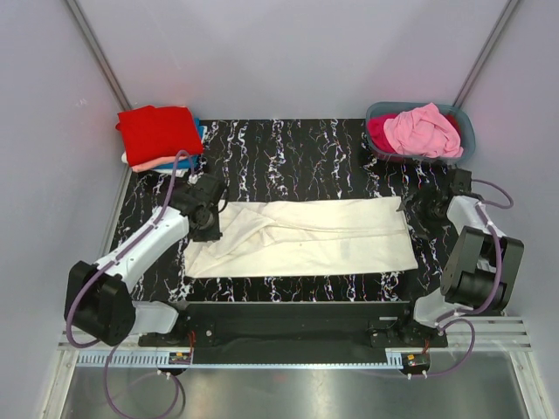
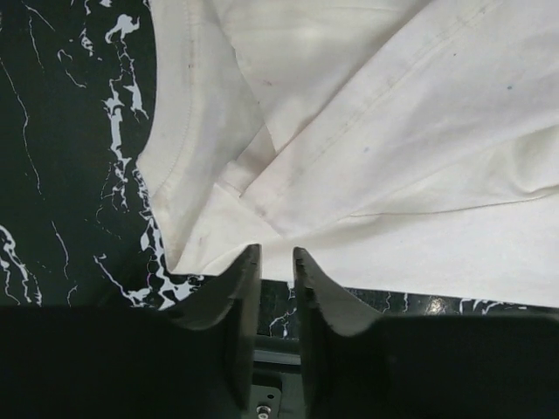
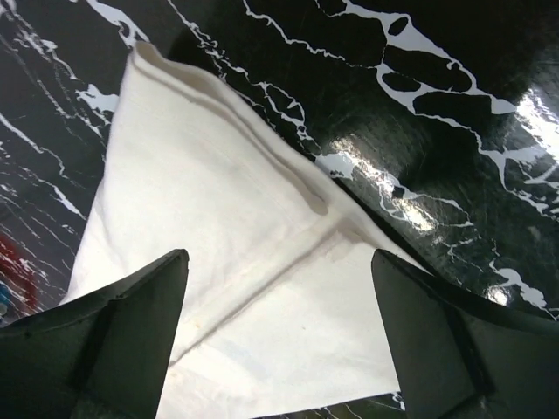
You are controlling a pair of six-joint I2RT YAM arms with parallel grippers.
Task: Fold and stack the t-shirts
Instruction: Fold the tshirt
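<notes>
We see 2 arms of one make: the left arm and right arm have white shells between bulky black joint housings, over black bases. A mauve cable loops along each. On the left gripper we find 2 matte black wedge fingers; the right gripper has broader black fingers.

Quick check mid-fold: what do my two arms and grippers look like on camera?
Both the left arm and right arm have white links, black joints and looping purple cables. Left gripper and right gripper have dark, tapered wedge fingers.
</notes>
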